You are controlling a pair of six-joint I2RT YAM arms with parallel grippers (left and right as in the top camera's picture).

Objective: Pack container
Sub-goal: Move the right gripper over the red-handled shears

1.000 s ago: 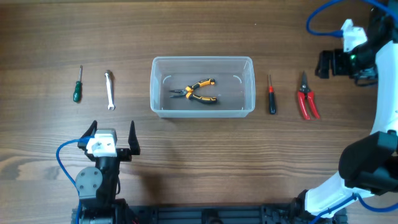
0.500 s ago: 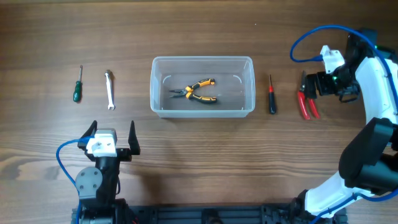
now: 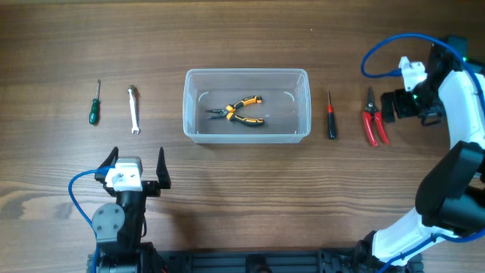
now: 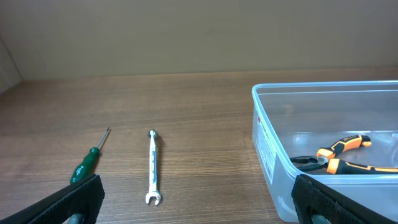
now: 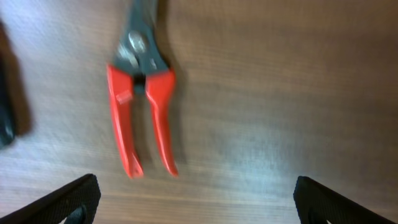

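Container holds only pliers; right gripper, jaws spread and empty, has swung in over red pruners, lying left of its centreline; pickup appears next.

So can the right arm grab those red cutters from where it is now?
Probably yes. The right gripper is open and hovers just beside the red cutters, which lie flat on the table with nothing on top of them or in between.

Container cut off right; red pruners blurred, tips cropped.
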